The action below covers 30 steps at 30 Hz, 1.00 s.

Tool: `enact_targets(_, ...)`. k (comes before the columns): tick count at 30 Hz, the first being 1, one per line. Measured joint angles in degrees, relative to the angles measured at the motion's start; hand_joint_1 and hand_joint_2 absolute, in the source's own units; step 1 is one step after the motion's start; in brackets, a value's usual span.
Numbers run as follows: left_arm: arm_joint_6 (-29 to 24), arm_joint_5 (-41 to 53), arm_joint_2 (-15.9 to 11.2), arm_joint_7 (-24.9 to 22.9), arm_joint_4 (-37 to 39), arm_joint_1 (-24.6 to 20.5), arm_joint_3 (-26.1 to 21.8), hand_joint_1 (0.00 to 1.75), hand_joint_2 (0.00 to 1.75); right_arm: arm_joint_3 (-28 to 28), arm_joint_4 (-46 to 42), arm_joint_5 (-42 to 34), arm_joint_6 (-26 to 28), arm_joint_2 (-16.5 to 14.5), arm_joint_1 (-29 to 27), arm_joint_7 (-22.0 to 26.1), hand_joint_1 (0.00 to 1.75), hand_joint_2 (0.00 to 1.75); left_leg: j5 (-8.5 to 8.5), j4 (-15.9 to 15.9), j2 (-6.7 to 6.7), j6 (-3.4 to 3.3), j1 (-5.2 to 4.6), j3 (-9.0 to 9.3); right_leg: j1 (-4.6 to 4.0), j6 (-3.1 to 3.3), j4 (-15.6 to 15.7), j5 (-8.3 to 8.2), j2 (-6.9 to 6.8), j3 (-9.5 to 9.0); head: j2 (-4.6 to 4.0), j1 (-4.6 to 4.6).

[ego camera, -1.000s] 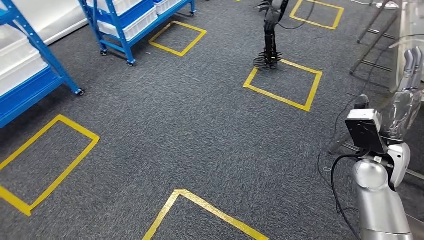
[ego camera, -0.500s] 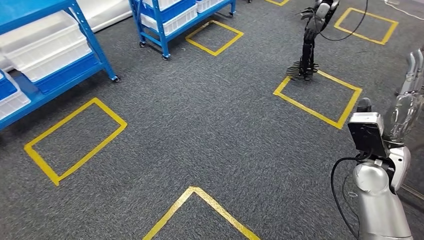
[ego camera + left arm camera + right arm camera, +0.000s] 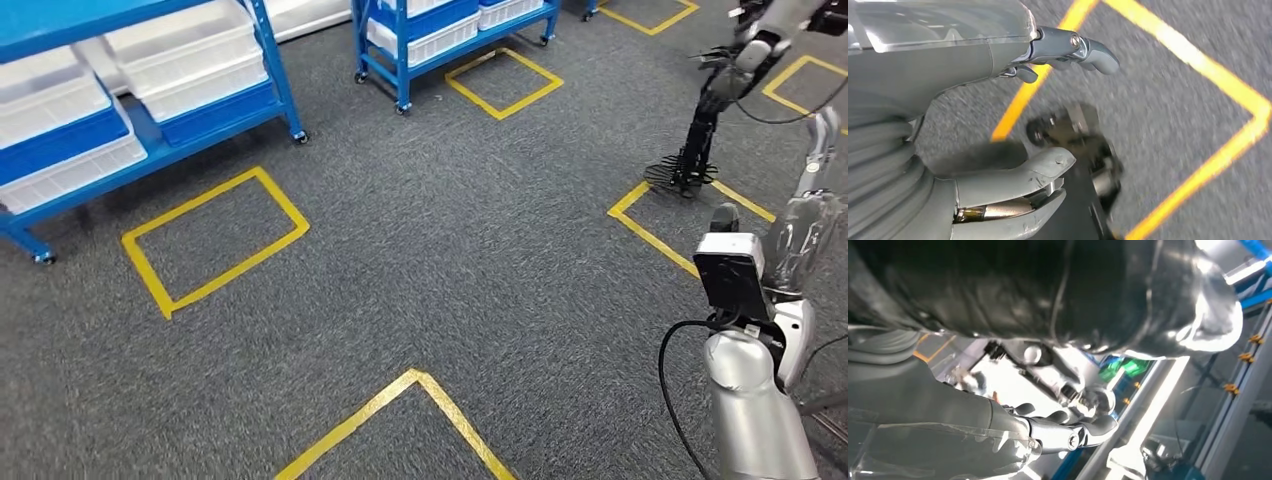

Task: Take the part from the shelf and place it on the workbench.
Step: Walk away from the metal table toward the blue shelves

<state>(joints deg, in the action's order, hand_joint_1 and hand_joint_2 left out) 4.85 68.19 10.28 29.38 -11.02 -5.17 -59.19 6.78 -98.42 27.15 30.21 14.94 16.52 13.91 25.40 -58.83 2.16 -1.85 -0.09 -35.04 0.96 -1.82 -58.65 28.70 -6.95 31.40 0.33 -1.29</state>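
Your right hand (image 3: 805, 235) sits at the right edge of the head view, raised, fingers straight and apart, holding nothing. Your left hand (image 3: 1013, 125) hangs over grey carpet (image 3: 440, 240) and yellow tape, thumb and fingers apart, nothing between them. Blue shelves (image 3: 150, 110) with white bins (image 3: 185, 60) stand upper left; you can't pick out the part.

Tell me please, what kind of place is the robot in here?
Probably a workshop or a robot test hall. Blue wheeled shelves hold white bins, yellow tape squares mark spots on the grey carpet, and a spare robot arm on a stand occupies one.
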Motion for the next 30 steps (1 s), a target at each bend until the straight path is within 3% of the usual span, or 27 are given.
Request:
enact_targets(2, -0.1, 0.0, 0.0, 0.0, 0.0, 0.0, 0.0, 0.00, 1.75, 0.0, 0.0, 0.0, -0.1, -0.1, 0.0, 0.1, 0.00, 0.00, -0.44, 0.6, -1.21, -0.73, 0.23, 0.24, 0.28, -0.41, -2.2, 1.81, 2.49, 0.79, 0.00, 0.02)
enact_targets(4, -0.1, 0.1, 0.0, 0.0, 0.0, -0.2, 0.0, 0.00, 1.75, 0.0, 0.1, -0.1, -0.1, -0.2, -0.1, 0.2, 0.00, 0.00, -0.64, 0.8, -2.44, -1.12, 0.30, 0.30, 0.37, -0.46, -8.5, 5.23, 5.67, 3.85, 0.00, 0.06)
enact_targets(5, -0.1, 0.1, 0.0, 0.0, 0.0, -0.2, 0.0, 0.00, 1.75, 0.0, 0.1, -0.1, -0.1, -0.3, -0.2, 0.3, 0.00, 0.00, -0.66, 0.8, -3.14, -1.20, 0.24, 0.28, 0.34, -0.44, -12.1, 6.60, 6.34, 5.71, 0.00, 0.07)
enact_targets(6, -0.1, 0.1, 0.0, 0.0, 0.0, -0.2, 0.0, 0.00, 1.75, 0.0, 0.2, -0.3, -0.1, -0.3, -0.4, 0.3, 0.00, 0.00, -0.65, 0.7, -3.94, -1.22, 0.18, 0.28, 0.31, -0.43, -14.4, 6.98, 6.65, 7.07, 0.00, 0.07)
enact_targets(7, -0.1, 0.1, 0.0, 0.0, 0.0, -0.1, 0.0, 0.00, 1.75, 0.0, 0.3, -0.5, -0.1, -0.4, -0.6, 0.4, 0.00, 0.00, -0.62, 0.6, -4.66, -1.23, 0.14, 0.29, 0.31, -0.39, -14.9, 6.22, 6.81, 7.57, 0.00, 0.06)
enact_targets(8, -0.1, 0.1, 0.0, 0.0, 0.0, -0.1, 0.0, 0.00, 1.75, 0.0, 0.3, -0.8, -0.1, -0.4, -0.8, 0.5, 0.00, 0.00, -0.57, 0.5, -5.28, -1.24, 0.12, 0.31, 0.33, -0.31, -13.2, 4.44, 6.92, 7.09, 0.00, 0.06)
enact_targets(10, -0.1, 0.1, 0.0, 0.0, 0.0, 0.0, 0.0, 0.00, 1.75, 0.1, 0.4, -1.4, 0.0, -0.5, -0.9, 0.9, 0.00, 0.00, -0.39, 0.2, -6.24, -1.14, 0.07, 0.35, 0.33, -0.02, -6.4, 0.29, 7.42, 4.36, 0.00, 0.07)
enact_targets(11, -0.1, 0.1, 0.0, 0.0, 0.0, 0.0, 0.0, 0.00, 1.75, 0.2, 0.4, -1.9, 0.0, -0.5, -0.9, 1.0, 0.00, 0.00, -0.29, 0.0, -6.68, -0.98, 0.00, 0.23, 0.27, 0.18, -3.5, -0.81, 7.73, 3.19, 0.00, 0.07)
enact_targets(14, -0.1, 0.1, 0.0, 0.0, 0.0, 0.2, 0.0, 0.00, 1.75, 0.7, 0.4, -3.9, -0.3, -0.5, -1.2, 1.6, 0.00, 0.00, -0.31, -0.2, -7.48, -0.09, -0.01, -0.25, -0.08, 0.82, -0.8, -1.03, 8.08, 2.31, 0.00, 0.06)
enact_targets(16, -0.2, 0.1, 0.0, 0.0, 0.0, 0.4, 0.0, 0.00, 1.75, 1.2, 0.5, -5.5, -0.6, -0.6, -1.6, 2.2, 0.00, 0.00, 0.27, -0.7, -6.84, 0.53, 0.00, -0.44, 0.16, 1.40, -0.5, -1.26, 7.86, 2.05, 0.00, 0.05)
enact_targets(18, -0.2, 0.1, 0.0, 0.0, 0.0, 0.3, 0.0, 0.00, 1.75, 1.8, 0.5, -7.2, -1.1, -0.8, -2.3, 3.0, 0.00, 0.00, 2.82, -4.7, -4.93, 1.05, -0.02, -2.07, 0.38, 2.02, 0.0, -1.41, 7.43, 1.66, 0.00, -0.05)
enact_targets(20, -0.2, 0.2, 0.0, 0.0, 0.0, 0.2, 0.0, 0.00, 1.75, 2.8, 0.6, -8.6, -1.5, -1.1, -3.3, 3.6, 0.00, 0.00, 6.25, -11.9, -3.37, 1.44, 0.14, -5.39, 0.21, 2.34, 0.0, -1.33, 6.86, 1.53, 0.00, -0.11)
enact_targets(22, -0.3, 0.2, 0.0, 0.0, 0.0, 0.3, 0.0, 0.00, 1.75, 3.8, 0.8, -9.7, -1.7, -1.4, -4.1, 4.0, 0.00, 0.00, 7.08, -15.8, -2.91, 1.60, 0.28, -7.27, 0.14, 2.39, 0.0, -1.26, 6.37, 1.51, 0.00, -0.11)
enact_targets(23, -0.3, 0.2, 0.0, 0.0, 0.0, 0.3, 0.0, 0.00, 1.75, 4.3, 0.9, -10.1, -1.8, -1.6, -4.5, 4.1, 0.00, 0.00, 5.98, -14.8, -2.80, 1.56, 0.31, -6.69, 0.14, 2.36, 0.0, -1.22, 6.21, 1.47, 0.00, -0.11)
enact_targets(26, -0.3, 0.2, 0.0, 0.1, 0.0, 0.3, 0.0, 0.00, 1.75, 5.4, 1.2, -10.9, -2.2, -1.9, -5.0, 4.2, 0.00, 0.00, 1.18, -3.8, -2.36, 0.87, 0.15, -1.00, 0.03, 2.01, -0.2, -0.99, 5.99, 1.34, 0.00, -0.11)
enact_targets(28, -0.3, 0.3, 0.0, 0.1, 0.0, 0.2, 0.0, 0.00, 1.75, 5.9, 1.5, -11.4, -2.4, -2.0, -5.2, 4.2, 0.00, 0.00, 0.64, -0.2, -2.23, 0.45, -0.12, 0.82, -0.12, 1.52, -0.2, -0.96, 5.94, 1.45, 0.00, -0.11)
enact_targets(30, -0.3, 0.3, 0.0, 0.1, 0.0, 0.3, 0.0, 0.00, 1.75, 6.6, 1.9, -12.2, -2.6, -2.2, -5.4, 4.2, 0.00, 0.00, 0.52, 0.3, -2.37, -0.01, -0.18, 1.01, -0.13, 0.86, -0.1, -0.97, 5.89, 1.46, 0.00, -0.11)
